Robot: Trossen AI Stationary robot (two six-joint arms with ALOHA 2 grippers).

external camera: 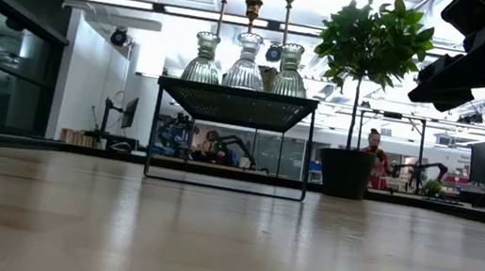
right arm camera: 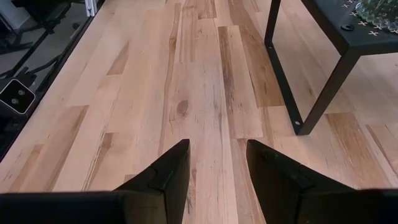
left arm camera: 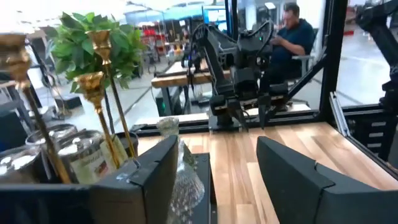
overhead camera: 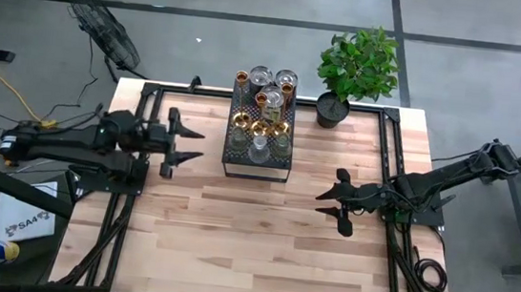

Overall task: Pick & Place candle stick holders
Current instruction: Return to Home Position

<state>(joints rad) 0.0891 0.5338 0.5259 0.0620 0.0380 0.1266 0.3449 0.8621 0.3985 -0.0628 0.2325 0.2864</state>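
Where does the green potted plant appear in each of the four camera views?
High view: the potted plant stands at the table's far edge, right of the black shelf.
Low view: the plant is right of the shelf, its leaves higher than the shelf top.
Left wrist view: its leaves show behind the brass candle stick holders.
Right wrist view: not in it; only the shelf's corner shows.
Shared landmark: the black shelf with the holders.

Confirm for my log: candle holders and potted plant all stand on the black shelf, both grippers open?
No: the high view shows the potted plant on the table beside the black shelf. The candle holders do stand on it; left gripper and right gripper are open.
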